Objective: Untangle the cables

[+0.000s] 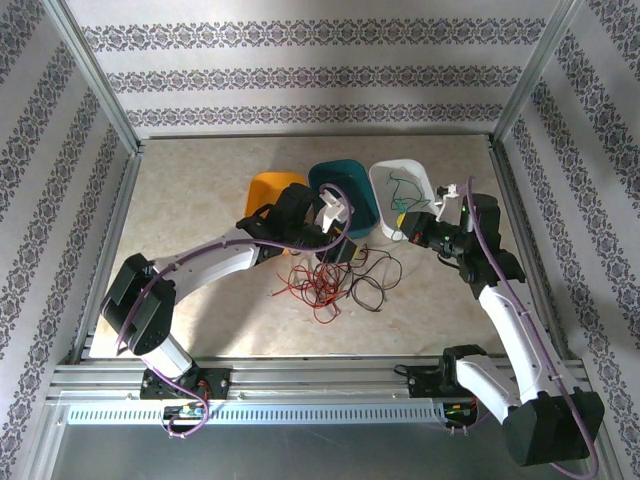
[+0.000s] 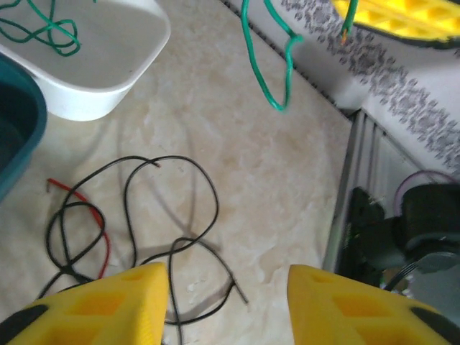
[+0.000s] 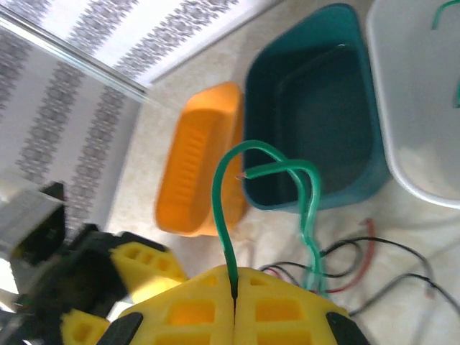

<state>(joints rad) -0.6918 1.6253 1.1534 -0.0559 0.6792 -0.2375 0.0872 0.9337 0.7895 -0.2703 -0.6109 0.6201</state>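
Cables (image 1: pixel 322 285) lie mostly tangled below the open left claw (image 2: pixel 226 282). The right claw (image 3: pixel 235 282) pinches one green cable (image 3: pixel 221 215), and a second already lies in the white bin (image 3: pixel 417 144) beyond it.

The cables are thin, bendy wires. The red wires (image 1: pixel 310 285) and black wires (image 1: pixel 372 280) lie in loose, curly loops on the table (image 1: pixel 190 200). They are all mixed up together, near the white bin (image 2: pixel 100 97). A curled green wire (image 2: pixel 44 29) lies inside that bin. A lifted green wire (image 3: pixel 218 201) is up in the air, bent like a hook. Its end is pinched in the right gripper (image 3: pixel 235 282), whose yellow fingers are squeezed tight on it.
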